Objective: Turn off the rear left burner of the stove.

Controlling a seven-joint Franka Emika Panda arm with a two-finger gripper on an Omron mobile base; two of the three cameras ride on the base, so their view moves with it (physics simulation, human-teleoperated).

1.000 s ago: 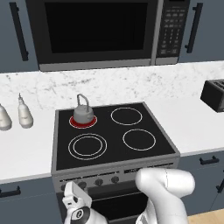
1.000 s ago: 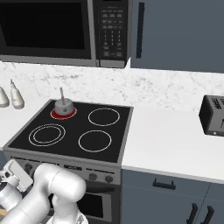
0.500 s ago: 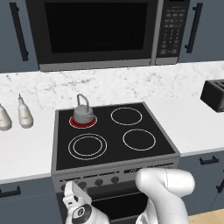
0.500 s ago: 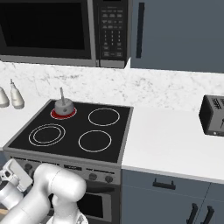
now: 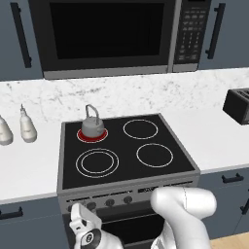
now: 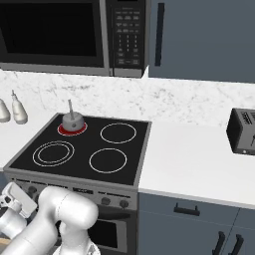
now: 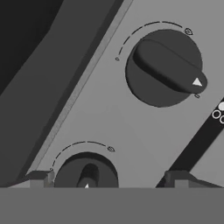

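Hand [image 7: 107, 177] still low at the stove's [image 5: 127, 181] front left, open fingers astride a knob [image 7: 86, 173], kettle [image 5: 92, 126] unmoved on red rear left burner [image 5: 92, 134].

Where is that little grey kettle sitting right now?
The kettle sits on the red rear left burner of the stove, below the microwave.
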